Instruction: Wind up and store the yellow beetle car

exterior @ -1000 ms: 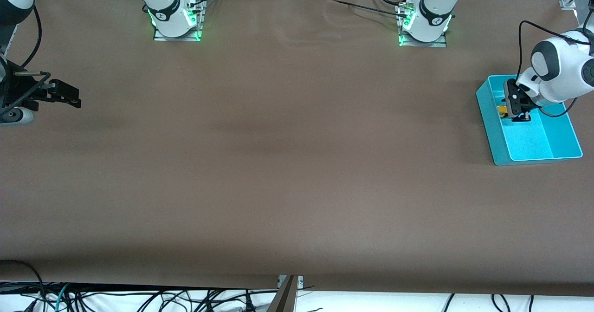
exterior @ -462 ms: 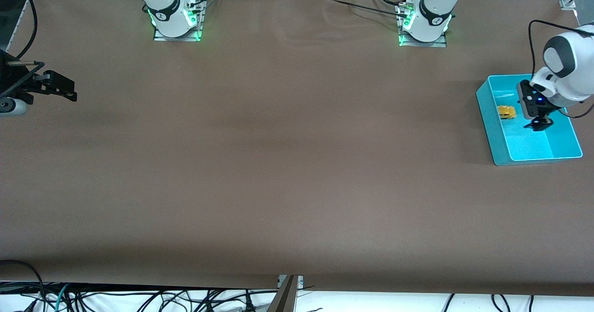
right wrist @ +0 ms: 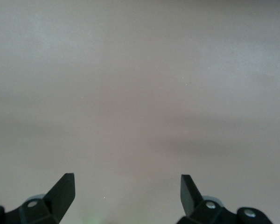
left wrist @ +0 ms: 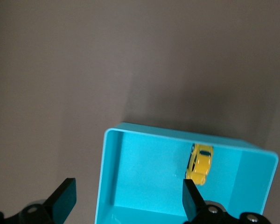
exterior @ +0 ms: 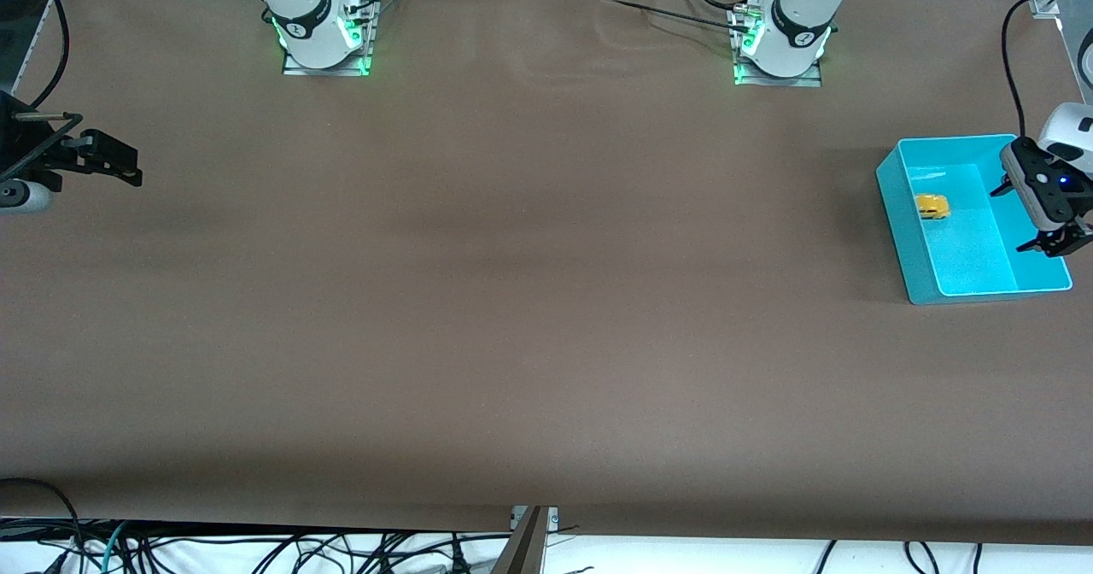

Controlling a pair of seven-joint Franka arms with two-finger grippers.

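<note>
The yellow beetle car (exterior: pixel 932 207) rests free on the floor of a teal bin (exterior: pixel 893 215) at the left arm's end of the table, close to one wall. The left wrist view shows the car (left wrist: pixel 199 164) inside the bin (left wrist: pixel 105 177). My left gripper (exterior: pixel 1014 219) hangs open over the side of the bin away from the car, holding nothing; in its wrist view the left gripper (left wrist: pixel 127 189) straddles a bin wall. My right gripper (exterior: pixel 128 164) waits open and holding nothing over bare table at the right arm's end, as the right gripper (right wrist: pixel 127 179) shows in its wrist view.
A brown mat (exterior: pixel 529 284) covers the whole table. The two arm bases (exterior: pixel 320 32) (exterior: pixel 781 40) stand along the edge farthest from the front camera. Cables hang below the nearest edge.
My left gripper opened, let go of the car in the bin and drew off toward the bin's outer side. The right gripper shifted slightly, then stayed still.
</note>
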